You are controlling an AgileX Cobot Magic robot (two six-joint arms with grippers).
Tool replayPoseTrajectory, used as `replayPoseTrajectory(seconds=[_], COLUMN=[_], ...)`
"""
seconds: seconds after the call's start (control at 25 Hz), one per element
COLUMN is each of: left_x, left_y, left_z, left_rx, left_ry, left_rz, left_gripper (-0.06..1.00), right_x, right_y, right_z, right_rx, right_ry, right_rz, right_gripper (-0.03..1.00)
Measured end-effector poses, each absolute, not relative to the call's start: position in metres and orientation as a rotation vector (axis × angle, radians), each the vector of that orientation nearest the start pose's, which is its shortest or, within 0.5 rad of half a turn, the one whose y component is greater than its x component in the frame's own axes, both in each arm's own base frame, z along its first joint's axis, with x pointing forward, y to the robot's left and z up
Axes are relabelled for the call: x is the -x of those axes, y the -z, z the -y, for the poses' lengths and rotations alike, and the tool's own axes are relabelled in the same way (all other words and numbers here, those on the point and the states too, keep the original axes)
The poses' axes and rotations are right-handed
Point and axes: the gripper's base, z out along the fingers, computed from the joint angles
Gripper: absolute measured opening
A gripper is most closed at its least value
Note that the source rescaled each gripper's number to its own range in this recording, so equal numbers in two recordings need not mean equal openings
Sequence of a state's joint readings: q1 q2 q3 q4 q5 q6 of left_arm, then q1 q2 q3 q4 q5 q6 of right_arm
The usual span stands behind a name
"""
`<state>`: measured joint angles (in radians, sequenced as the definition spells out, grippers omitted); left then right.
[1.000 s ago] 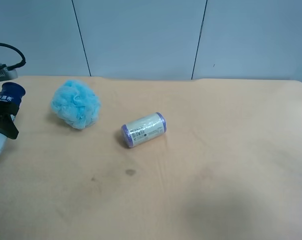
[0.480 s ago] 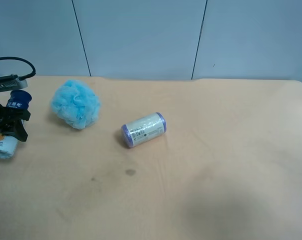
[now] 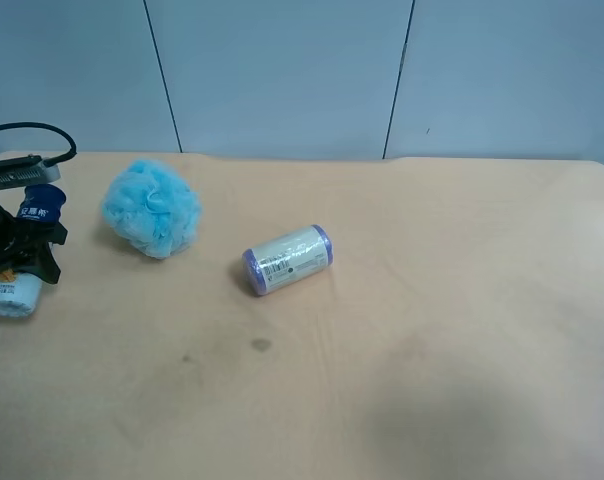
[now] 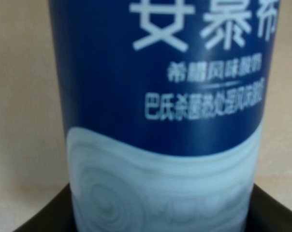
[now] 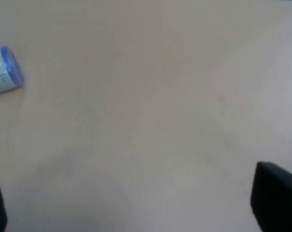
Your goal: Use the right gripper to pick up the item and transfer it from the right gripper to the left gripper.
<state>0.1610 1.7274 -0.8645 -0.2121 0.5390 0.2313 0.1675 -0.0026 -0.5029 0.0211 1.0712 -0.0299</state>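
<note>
Gripping the bottle (image 3: 22, 250) around its middle, the left claw (image 3: 20, 243) sits at the far left edge of the exterior high view, closed on it. Bottle is tilted, dark blue cap end up and away, pale end down toward the desk (image 3: 432, 330); can't tell whether that end touches the desk. Left wrist view is filled w/ the bottle (image 4: 160, 116): navy band w/ white lettering, pale swirled part below, black claw parts hugging both sides at the lower corners. Blue sponge (image 3: 151, 208) lies just beside the claw; cream roll (image 3: 287, 259) w/ purple ends lies further toward mid-desk. Right claw (image 5: 136, 212): black tips wide apart, open, nothing between them, bare desk underneath, roll end (image 5: 6, 71) at the edge of that view.
</note>
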Motion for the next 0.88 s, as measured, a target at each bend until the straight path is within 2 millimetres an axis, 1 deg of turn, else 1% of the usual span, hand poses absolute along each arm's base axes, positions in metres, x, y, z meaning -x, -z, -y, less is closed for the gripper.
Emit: replayPoseTrajectory(seconds=[0.6, 0.64, 0.68, 0.8, 0.84, 0.88], left_x=[-0.3015, -0.3017, -0.3019, -0.3036, -0.3037, -0.3037], left_y=[-0.1473, -0.1474, -0.1475, -0.1480, -0.1480, -0.1480], left_z=[-0.0396, -0.0397, -0.0398, -0.0404, -0.0405, -0.0405], left_rx=[0.146, 0.144, 0.144, 0.145, 0.145, 0.145], left_ry=[0.101, 0.098, 0.096, 0.088, 0.087, 0.087], left_rz=[-2.830, -2.828, -2.825, -2.806, -2.804, -2.804], left_gripper=[0.00, 0.02, 0.11, 0.78, 0.86, 0.92], right_x=[0.0063, 0.0063, 0.0063, 0.0063, 0.0063, 0.0063], right_y=[-0.2772, -0.2772, -0.2772, -0.2772, -0.2772, -0.2772], right_z=[-0.0007, -0.0007, -0.0007, -0.0007, -0.0007, -0.0007], right_rx=[0.203, 0.203, 0.203, 0.203, 0.203, 0.203], right_ry=[-0.111, -0.111, -0.111, -0.111, -0.111, -0.111], right_rz=[-2.041, -2.041, -2.041, -2.041, -2.041, -2.041], right_gripper=[1.00, 1.00, 1.00, 1.00, 1.00, 1.00])
